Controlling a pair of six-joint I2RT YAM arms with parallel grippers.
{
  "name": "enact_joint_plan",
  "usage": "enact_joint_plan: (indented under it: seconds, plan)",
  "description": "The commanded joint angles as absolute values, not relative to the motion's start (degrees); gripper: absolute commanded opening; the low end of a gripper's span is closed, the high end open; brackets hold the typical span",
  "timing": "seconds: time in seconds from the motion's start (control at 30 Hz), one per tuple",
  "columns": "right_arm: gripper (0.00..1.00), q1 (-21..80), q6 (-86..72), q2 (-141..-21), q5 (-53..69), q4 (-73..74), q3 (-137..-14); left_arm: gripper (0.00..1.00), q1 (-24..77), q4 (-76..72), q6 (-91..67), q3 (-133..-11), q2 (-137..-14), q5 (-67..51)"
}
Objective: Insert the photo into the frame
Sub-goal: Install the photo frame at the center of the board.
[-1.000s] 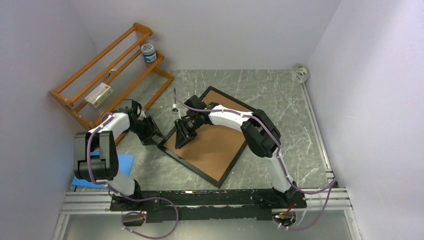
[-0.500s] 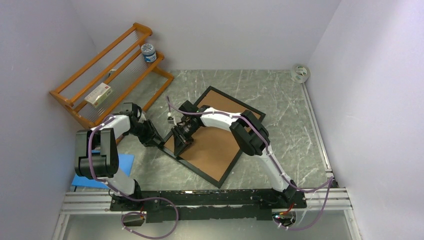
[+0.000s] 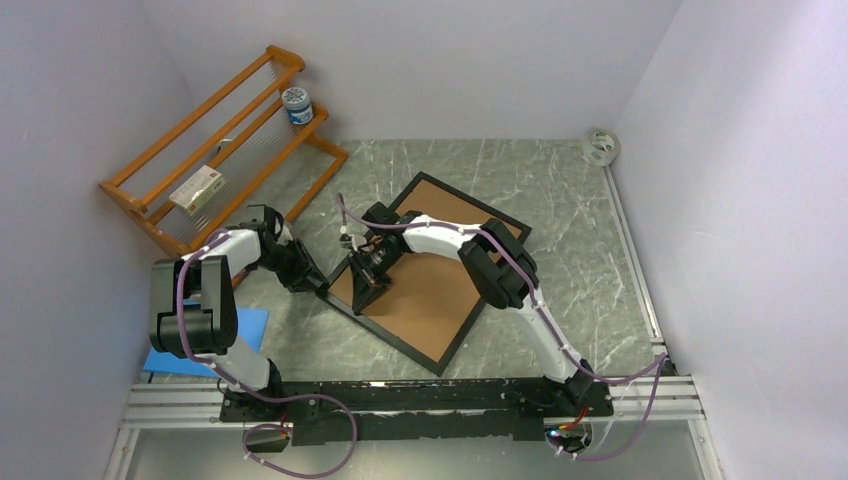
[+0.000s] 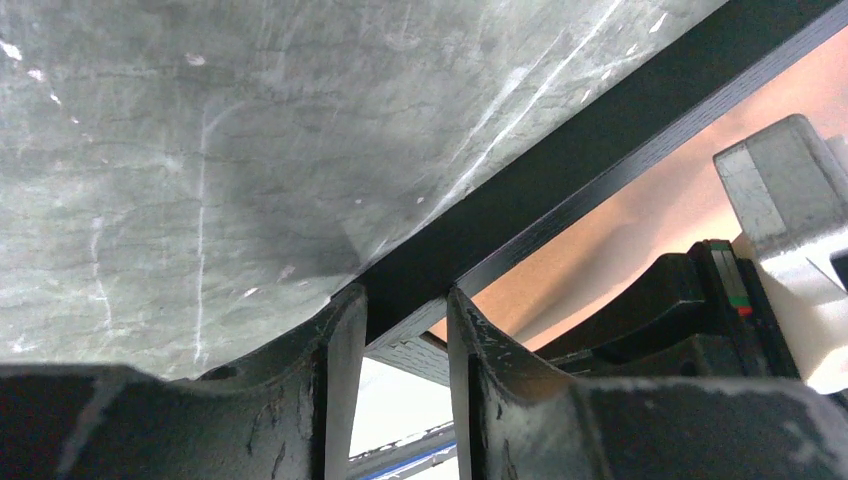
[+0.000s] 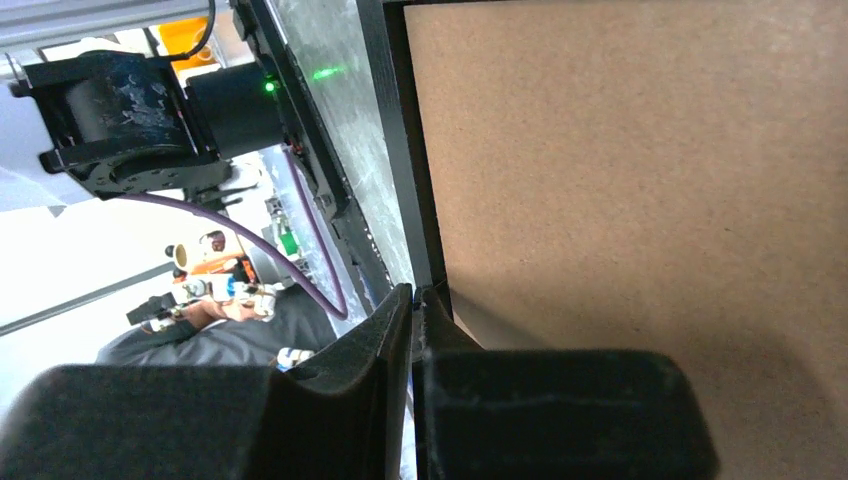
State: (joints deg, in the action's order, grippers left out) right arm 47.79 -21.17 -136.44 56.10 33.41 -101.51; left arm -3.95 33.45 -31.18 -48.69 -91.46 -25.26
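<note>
The black frame (image 3: 505, 222) lies on the grey table as a diamond, filled by the brown backing board (image 3: 430, 290). The photo is hidden; no sunflower print shows. My left gripper (image 3: 316, 284) is closing on the frame's left rail; in the left wrist view the jaws (image 4: 405, 320) straddle the black rail (image 4: 600, 150). My right gripper (image 3: 368, 290) is shut, with its tips (image 5: 415, 300) at the seam between the frame's rail (image 5: 385, 110) and the backing board (image 5: 640, 180), near the frame's left corner.
An orange wooden rack (image 3: 215, 150) stands at the back left with a blue-lidded jar (image 3: 296, 104) and a small box (image 3: 196, 187) on it. A blue sheet (image 3: 250, 325) lies by the left arm's base. A tape roll (image 3: 600, 146) sits at the back right.
My right gripper has come down a little and shut at the frame's left edge. My left gripper has partly closed around the frame's left rail and stayed there.
</note>
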Motion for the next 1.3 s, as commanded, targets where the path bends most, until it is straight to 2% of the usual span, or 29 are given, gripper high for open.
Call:
enact_joint_plan:
  seconds: [0.0,0.13,0.5,0.9,1.07,1.2,1.27]
  plan:
    - [0.1,44.4,-20.4,-137.8,49.8,30.5,-99.6,0.39,-3.4,34.8,-32.2,-49.6,-92.7,-24.8]
    - [0.1,44.0,-21.3,-138.2,47.8,29.2,-99.4,0.39,-3.4,34.8,-32.3,-49.7,-92.7,-24.9]
    - [0.2,43.0,-28.6,-137.7,37.6,23.0,-93.9,0.38,-3.4,35.1,-31.9,-49.7,-93.2,-24.7]
    - [0.25,41.8,-29.3,-136.3,21.4,26.2,-91.4,0.36,-3.4,36.4,-31.1,-50.2,-93.2,-23.4]
    - [0.27,42.2,-28.7,-133.4,19.6,25.1,-90.2,0.36,-3.4,36.3,-31.0,-50.2,-93.2,-23.5]
    - [0.28,42.5,-27.1,-128.1,17.8,24.6,-89.9,0.41,-3.4,35.1,-31.3,-49.9,-92.6,-25.6]
    - [0.3,42.3,-26.5,-124.4,16.2,24.6,-90.3,0.49,-3.4,34.0,-31.8,-49.6,-91.8,-27.0]
